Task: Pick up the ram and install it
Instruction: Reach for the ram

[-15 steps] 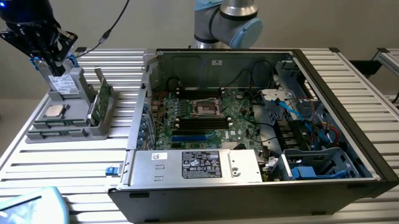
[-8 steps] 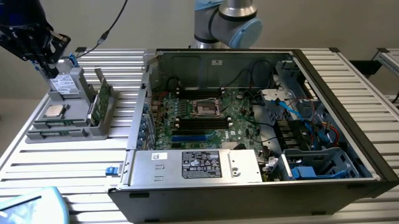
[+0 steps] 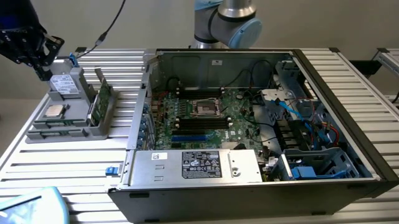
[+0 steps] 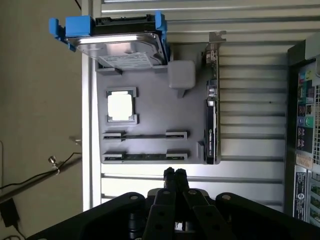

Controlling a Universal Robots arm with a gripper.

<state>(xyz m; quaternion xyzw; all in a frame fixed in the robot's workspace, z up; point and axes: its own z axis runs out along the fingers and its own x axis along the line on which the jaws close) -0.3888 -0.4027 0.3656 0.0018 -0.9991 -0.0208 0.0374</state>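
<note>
While the gripper (image 3: 42, 71) is being held above the bench (image 3: 62, 163), over the grey holder (image 3: 78, 133) near the bench edge at the exterior view's left, its fingers (image 4: 170, 176) are being kept pressed together with nothing between them, so nothing is being carried. The ram (image 3: 56, 123) is being kept on edge in a slotted row of that holder, just beside the processor chip (image 3: 55, 110). A second row next to it, toward the holder's outer end, appears to be filled in the same way. Being stood on its long edge between end clips, the stick is being presented with its upper edge free, which is judged to be the reason for this storage: a narrow pinch from above is being allowed for. The hard drive (image 3: 62, 84) in its blue caddy and the wider green card (image 3: 100, 100), upright along the holder's side toward the case, are being kept in seats of their own. The open computer case (image 3: 187, 205) is being laid on its side across the bench's middle, so the motherboard (image 3: 237, 112) and its black memory slots (image 3: 199, 122) are being offered face up. The ram is being held by the holder, well apart from those slots.
</note>
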